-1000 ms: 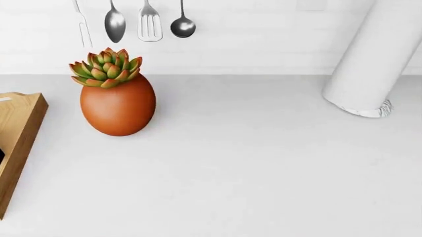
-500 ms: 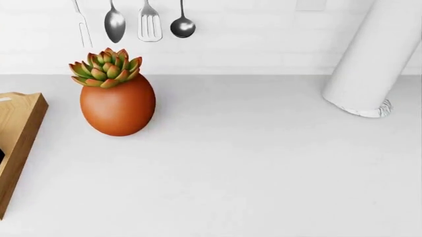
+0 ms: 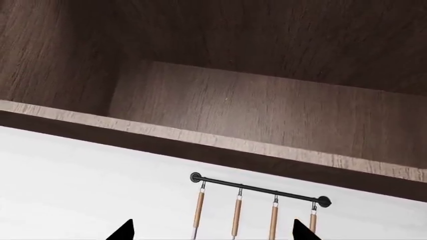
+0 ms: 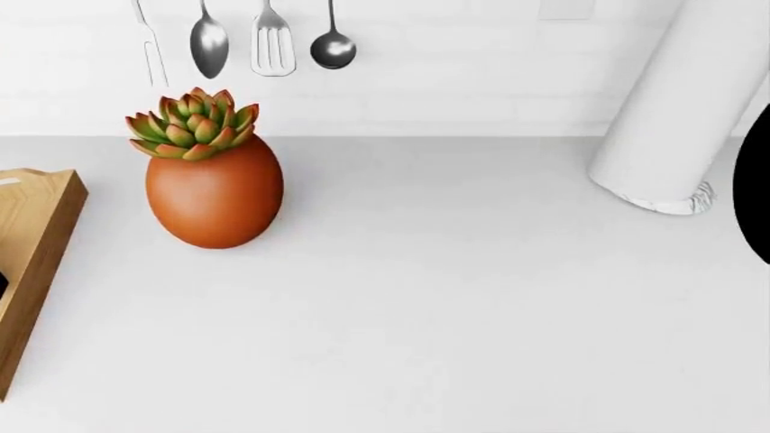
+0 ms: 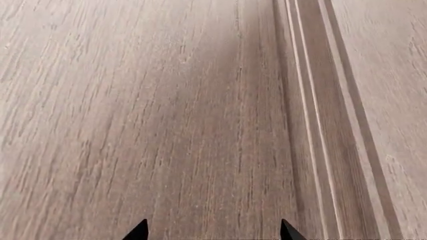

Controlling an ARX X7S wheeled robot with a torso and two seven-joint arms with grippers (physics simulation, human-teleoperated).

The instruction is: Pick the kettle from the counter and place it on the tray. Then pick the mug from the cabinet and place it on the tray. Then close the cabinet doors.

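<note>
Both grippers, left gripper and right gripper, are being held apart and empty, the right one directly facing a brown wood-grain cabinet door.

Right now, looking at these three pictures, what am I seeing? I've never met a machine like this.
It is a simulated two-armed robot. The head camera looks down on a white counter with an orange plant pot, the corner of a wooden tray and hanging utensils. Each arm carries its own camera. The left gripper, open and empty, faces an open cabinet above a utensil rail. The right gripper, also open and empty, faces a wooden panel, probably a cabinet door. Neither kettle nor mug is clearly visible.
</note>
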